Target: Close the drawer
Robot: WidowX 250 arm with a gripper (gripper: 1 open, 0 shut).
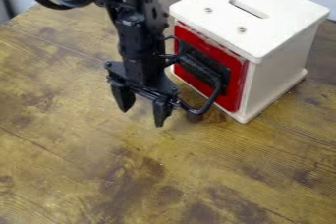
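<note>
We see our dark arm [137, 33] reaching in from the upper left, its upper section slanting and its lower section hanging nearly upright. Below it our gripper [141, 112] points downward, the two fingers [122, 94] spread apart with nothing between them.

Red drawer front [231, 98], black handle [198, 74]

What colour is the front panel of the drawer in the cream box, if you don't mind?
The drawer front is red, seen best in the camera view.
</note>
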